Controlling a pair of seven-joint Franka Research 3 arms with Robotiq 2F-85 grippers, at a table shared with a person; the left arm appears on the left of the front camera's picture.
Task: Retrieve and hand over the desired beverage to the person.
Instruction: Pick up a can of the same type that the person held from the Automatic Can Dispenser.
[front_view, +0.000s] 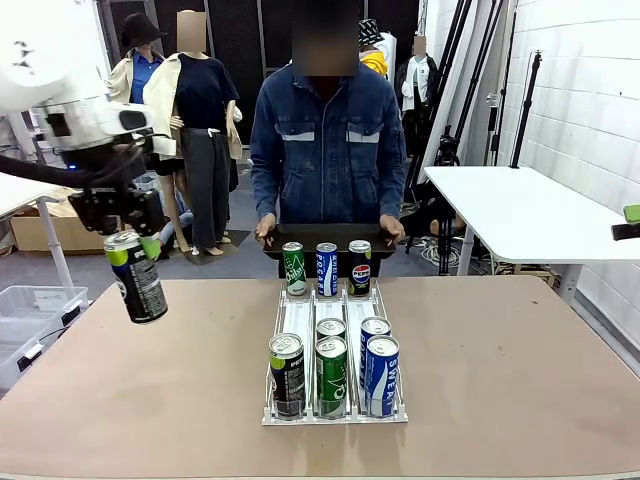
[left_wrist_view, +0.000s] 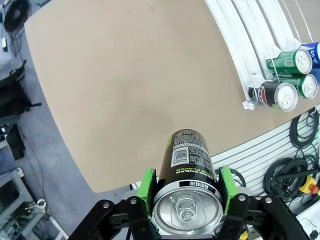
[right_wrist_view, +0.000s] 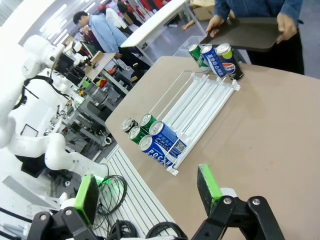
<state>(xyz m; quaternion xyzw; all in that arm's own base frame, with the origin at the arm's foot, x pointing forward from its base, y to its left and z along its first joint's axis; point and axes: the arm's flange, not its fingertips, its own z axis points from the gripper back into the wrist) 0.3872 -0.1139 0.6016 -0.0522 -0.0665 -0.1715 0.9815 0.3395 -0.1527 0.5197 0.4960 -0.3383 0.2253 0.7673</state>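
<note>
Clamping a black-and-green aluminium can at its top, left end effector holds it above the bench's left edge, evidently for handover; right end effector gapes, empty.

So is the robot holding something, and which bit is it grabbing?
Yes. The left gripper holds a black and green can, pads squeezing its sides just under the top rim. The right gripper is open and empty.

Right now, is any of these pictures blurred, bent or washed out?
Front view: sharp and evenly lit. Left wrist view: the wide angle bows the table edge, and the can lid glints but stays in focus. Right wrist view: tilted, with the far room washed out at top left.
</note>
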